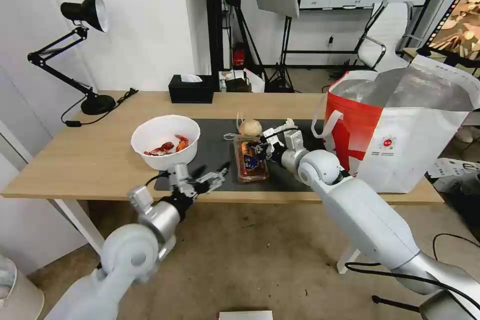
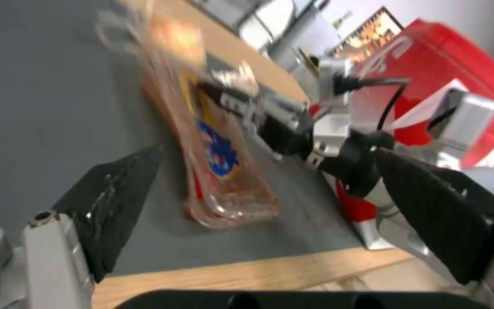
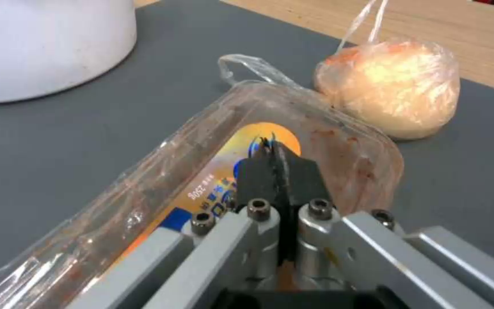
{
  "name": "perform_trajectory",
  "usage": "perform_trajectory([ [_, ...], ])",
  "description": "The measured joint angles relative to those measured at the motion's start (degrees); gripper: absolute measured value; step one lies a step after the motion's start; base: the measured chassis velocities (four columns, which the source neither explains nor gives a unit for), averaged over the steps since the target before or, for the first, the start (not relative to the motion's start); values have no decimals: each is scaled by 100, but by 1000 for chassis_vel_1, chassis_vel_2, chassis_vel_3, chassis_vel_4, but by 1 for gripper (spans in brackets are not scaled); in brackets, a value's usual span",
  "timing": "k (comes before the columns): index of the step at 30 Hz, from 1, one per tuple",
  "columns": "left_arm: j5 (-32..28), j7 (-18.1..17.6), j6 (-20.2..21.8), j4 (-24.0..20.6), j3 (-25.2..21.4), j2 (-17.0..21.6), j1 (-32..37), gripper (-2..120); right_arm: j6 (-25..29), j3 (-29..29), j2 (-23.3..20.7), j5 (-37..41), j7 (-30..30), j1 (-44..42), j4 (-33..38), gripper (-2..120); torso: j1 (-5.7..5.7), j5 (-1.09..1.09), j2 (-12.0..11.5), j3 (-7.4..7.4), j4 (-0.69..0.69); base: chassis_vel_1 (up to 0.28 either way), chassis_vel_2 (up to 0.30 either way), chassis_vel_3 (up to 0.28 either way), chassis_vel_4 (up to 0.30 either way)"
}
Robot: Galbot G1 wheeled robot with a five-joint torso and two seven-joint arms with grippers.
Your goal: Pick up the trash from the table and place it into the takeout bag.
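Nearest the robot, the left gripper (image 1: 216,174) hangs at the counter's (image 1: 90,160) front edge, its black fingers (image 2: 115,189) spread wide with nothing between them, aimed along the dark grey mat (image 1: 215,147). Just beyond lies the clear hinged plastic tray (image 1: 250,161), smeared with orange scraps. The right gripper (image 1: 261,150) has its fingers pressed together over the tray's lid; whether they pinch the plastic is hard to tell. Left of the tray sits the white bowl (image 1: 165,140) of red crayfish shells. Behind the tray rests the beige lump in a thin plastic bag (image 3: 390,88). The takeout bag (image 1: 400,130) stands open to the right.
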Motion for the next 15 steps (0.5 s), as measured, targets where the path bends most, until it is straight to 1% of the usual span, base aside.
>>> perform_trajectory([
  [2,-394,-81,30,357,260,-120,-397,100,0,-16,-11,3,39,-1,26,0,1,1,0,0,-1,0,0,0,0],
  [3,-394,-81,30,357,260,-120,-397,100,0,-16,-11,3,39,-1,26,0,1,1,0,0,-1,0,0,0,0],
  [5,-667,-179,56,641,457,-249,-742,100,3,-16,-25,9,79,-26,69,0,0,2,0,0,-1,0,0,0,0],
  [7,-695,-204,59,724,502,-287,-825,100,5,-16,-28,12,96,-36,82,0,0,2,0,0,-1,0,0,0,0],
  [9,-738,-303,69,1037,572,-412,-1048,100,11,2,-31,42,153,-80,115,0,0,2,0,0,0,0,0,0,0],
  [10,-738,-303,69,1037,572,-412,-1048,100,11,2,-31,42,153,-80,115,0,0,2,0,0,0,0,0,0,0],
  [12,-759,-411,94,1311,580,-479,-1176,100,19,17,-32,55,189,-106,138,0,0,1,0,0,-1,0,0,0,0],
  [15,-780,-440,113,1404,582,-487,-1212,100,21,19,-34,69,206,-107,146,0,0,1,0,0,0,0,0,0,0],
])
